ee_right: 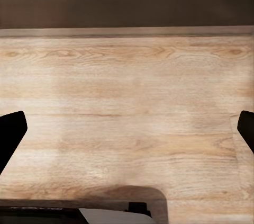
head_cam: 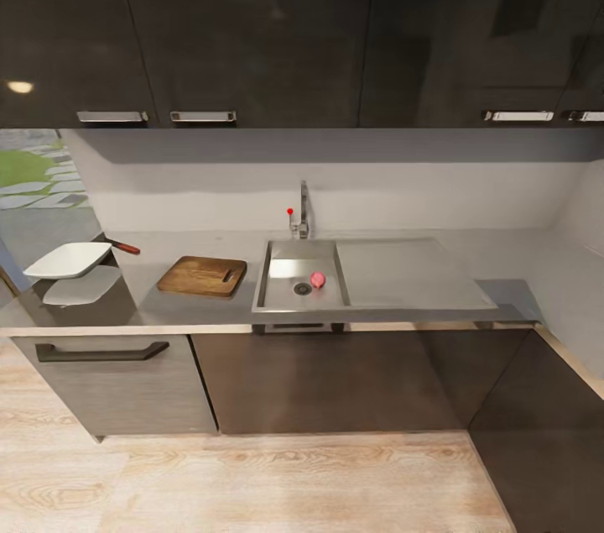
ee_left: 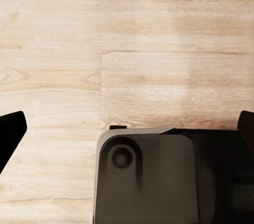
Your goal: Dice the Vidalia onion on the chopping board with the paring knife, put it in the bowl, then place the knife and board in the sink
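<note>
**Onion in the basin, board and bowl along the counter**

The rectangular stainless-steel sink (head_cam: pixel 285 298) is set into the long reflective grey countertop (head_cam: pixel 520 264), under glossy dark-grey upper cabinets (head_cam: pixel 252 21). In its basin, just beside the round drain (head_cam: pixel 302 288), lies the small pinkish-red rounded Vidalia onion (head_cam: pixel 317 279). An angular steel faucet (head_cam: pixel 302 210) with a small red knob (head_cam: pixel 290 211) rises behind the sink, and a flat drainboard (head_cam: pixel 411 269) extends from it.

Just beside the sink, on the side away from the drainboard, lies the dark-brown wood-grain chopping board (head_cam: pixel 201 275), its slot handle nearest the sink. Farther from the sink sits the shallow white squarish bowl (head_cam: pixel 67 259), with the red-handled paring knife (head_cam: pixel 124 247) touching its far rim.

The left gripper (ee_left: pixel 127 128) and right gripper (ee_right: pixel 127 128) both hang over pale wooden floor (head_cam: pixel 252 483), each with black fingertips spread wide apart, gripping nothing.
</note>
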### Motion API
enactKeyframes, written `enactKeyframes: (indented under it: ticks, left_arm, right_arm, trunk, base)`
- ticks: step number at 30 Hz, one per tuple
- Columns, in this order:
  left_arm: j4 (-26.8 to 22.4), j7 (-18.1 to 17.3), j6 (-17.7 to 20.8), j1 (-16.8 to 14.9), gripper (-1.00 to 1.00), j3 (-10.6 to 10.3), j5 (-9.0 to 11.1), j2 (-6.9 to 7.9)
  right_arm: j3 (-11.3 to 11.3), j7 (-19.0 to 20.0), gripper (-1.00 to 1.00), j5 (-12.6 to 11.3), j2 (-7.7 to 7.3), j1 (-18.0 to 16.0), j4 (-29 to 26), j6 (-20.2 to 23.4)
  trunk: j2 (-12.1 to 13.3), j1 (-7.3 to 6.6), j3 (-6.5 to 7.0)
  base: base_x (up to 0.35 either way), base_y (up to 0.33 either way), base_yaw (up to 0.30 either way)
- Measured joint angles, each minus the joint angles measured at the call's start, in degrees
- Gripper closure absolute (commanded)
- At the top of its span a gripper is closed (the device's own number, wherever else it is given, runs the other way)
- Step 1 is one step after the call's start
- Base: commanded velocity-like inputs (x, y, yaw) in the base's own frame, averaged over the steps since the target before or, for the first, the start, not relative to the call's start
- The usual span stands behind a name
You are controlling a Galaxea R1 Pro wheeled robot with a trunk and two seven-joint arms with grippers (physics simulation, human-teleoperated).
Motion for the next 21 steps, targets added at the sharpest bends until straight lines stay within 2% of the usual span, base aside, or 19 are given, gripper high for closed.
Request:
enactKeyframes:
  ticks: [8,11,13,16,18,21]
  left_arm:
    - [-0.23,0.15,0.3,-0.11,-1.0,0.1,0.0,-0.16]
    - [-0.45,0.23,0.41,-1.03,-1.0,0.11,-0.03,-0.25]
    - [-0.61,0.3,3.0,-3.92,-1.0,0.11,-0.05,-0.38]
    - [-1.5,0.27,7.26,-5.52,-1.0,0.12,-0.07,-0.41]
    - [-3.65,0.25,11.94,-6.87,-1.0,0.07,-0.08,-0.42]
    - [-6.97,0.24,16.58,-7.79,-1.0,0.03,-0.09,-0.48]
  right_arm:
    - [0.0,0.0,-1.0,0.0,0.0,0.0,0.0,0.0]
    - [0.0,0.0,-1.0,0.0,0.0,0.0,0.0,0.0]
    - [0.0,0.0,-1.0,0.0,0.0,0.0,0.0,0.0]
    - [0.0,0.0,-1.0,0.0,0.0,0.0,0.0,0.0]
    - [0.0,0.0,-1.0,0.0,0.0,0.0,0.0,0.0]
    - [0.0,-0.03,-1.0,0.0,0.0,0.0,0.0,0.0]
  trunk:
    - [0.0,0.0,0.0]
    - [0.0,0.0,0.0]
    - [0.0,0.0,0.01]
    - [0.0,0.0,0.0]
    - [0.0,0.0,0.01]
    - [0.0,0.0,0.01]
  base:
    - [-0.001,0.0,0.0]
    - [0.0,0.0,0.0]
    - [0.0,0.0,0.0]
    - [0.0,0.0,0.0]
    - [0.0,0.0,0.0]
    - [0.0,0.0,0.0]
